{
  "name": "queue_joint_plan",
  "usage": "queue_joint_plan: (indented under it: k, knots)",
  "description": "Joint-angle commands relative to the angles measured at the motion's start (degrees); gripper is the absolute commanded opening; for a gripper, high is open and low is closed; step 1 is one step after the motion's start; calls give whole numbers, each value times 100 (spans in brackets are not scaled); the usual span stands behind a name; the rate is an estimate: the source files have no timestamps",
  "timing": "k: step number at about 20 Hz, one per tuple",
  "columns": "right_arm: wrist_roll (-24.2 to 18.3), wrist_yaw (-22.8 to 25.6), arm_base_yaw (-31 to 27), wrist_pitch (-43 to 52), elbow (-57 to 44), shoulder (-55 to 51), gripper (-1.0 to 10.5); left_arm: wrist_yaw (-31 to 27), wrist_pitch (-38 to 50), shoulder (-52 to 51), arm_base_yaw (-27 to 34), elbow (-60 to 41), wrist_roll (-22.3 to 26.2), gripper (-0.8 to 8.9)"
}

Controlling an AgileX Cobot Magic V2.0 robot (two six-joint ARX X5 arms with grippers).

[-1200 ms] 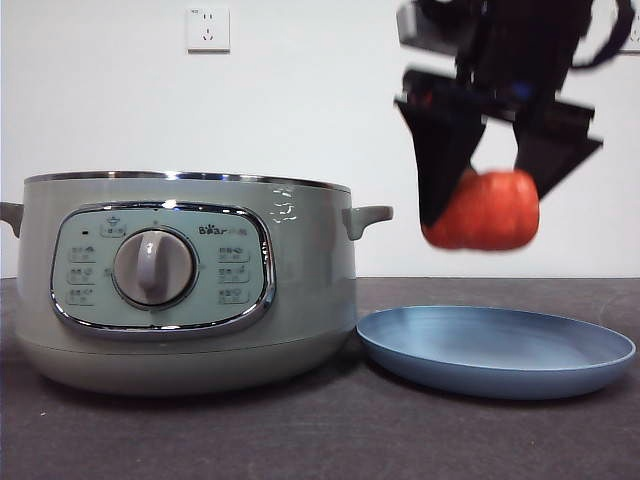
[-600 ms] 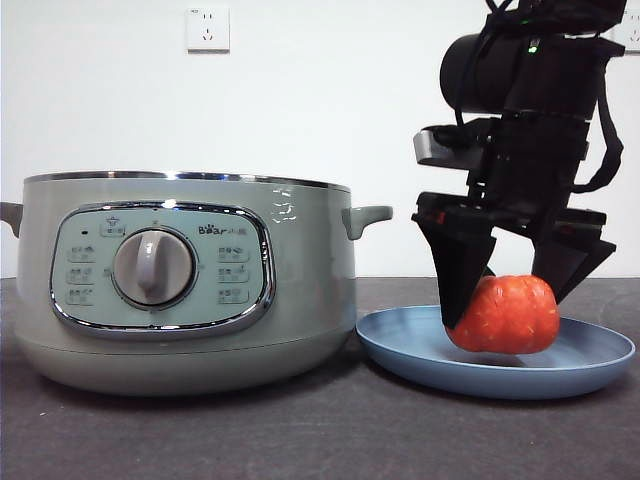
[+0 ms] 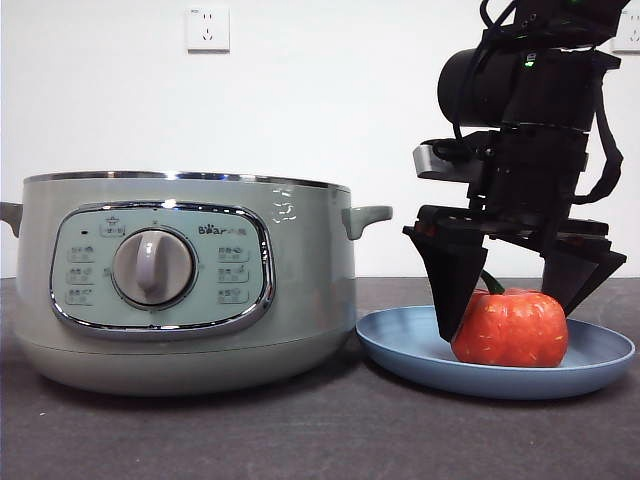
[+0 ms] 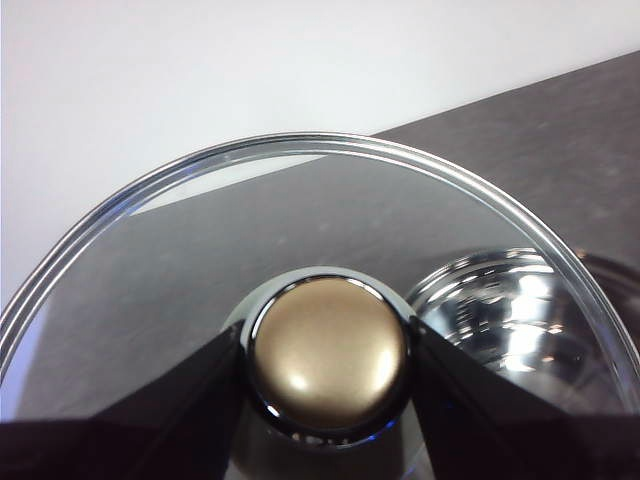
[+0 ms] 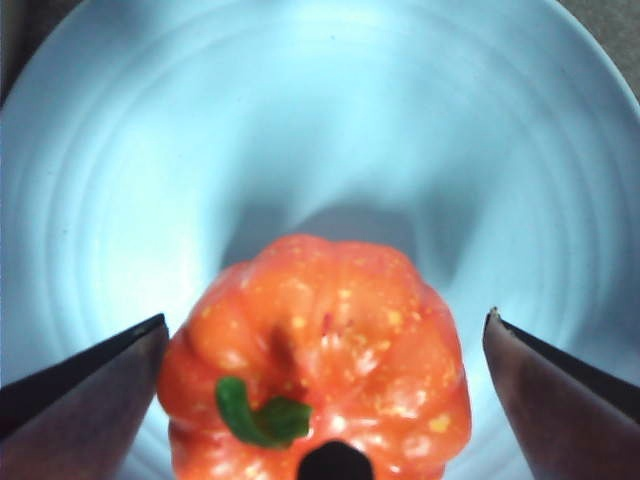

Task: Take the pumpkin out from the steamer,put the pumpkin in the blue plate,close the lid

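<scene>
A plain white wall (image 3: pixel 300 100) rises behind a dark grey table (image 3: pixel 200 430) with a matte, faintly mottled top, a white socket plate (image 3: pixel 208 29) set high on it (a second one barely shows at the top right corner), under even light.

The right gripper (image 3: pixel 512 300) hangs at the 3 o'clock side of the front view, its dark arm coming down from 1 o'clock, wrist pointing straight down. Its two black jaws are spread wide and taper to points, one at either flank of the pumpkin (image 3: pixel 510 328); in the right wrist view a gap shows between the right-hand jaw and the fruit (the other jaw's tip lies right at its edge, and contact there cannot be told). The left gripper (image 4: pixel 328 365) shows only in its own wrist view, its jaws pressed against both sides of the lid (image 4: pixel 300 220) knob, gripping it.
</scene>
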Motion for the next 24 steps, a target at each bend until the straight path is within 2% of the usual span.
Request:
queue_joint_plan:
  k: [1,7,11,15,18,24]
  knots:
    - [101,-9,15,-55,-42,-306,537,223,505,-48,0,120,46,-9]
    - [120,24,2,-140,-42,-1569,535,975,656,555,2,120,13,-9]
    - [120,37,-26,-138,-42,-2472,535,1685,914,1270,0,120,-4,-9]
    - [129,111,-85,-144,-42,-3110,535,2138,1187,1974,2,120,-94,-9]
    - [140,444,-127,-212,-42,-3423,535,2378,1283,2446,0,120,-109,-9]
    - [140,485,-234,-304,-42,-3602,535,2586,1331,3123,0,120,-118,-9]
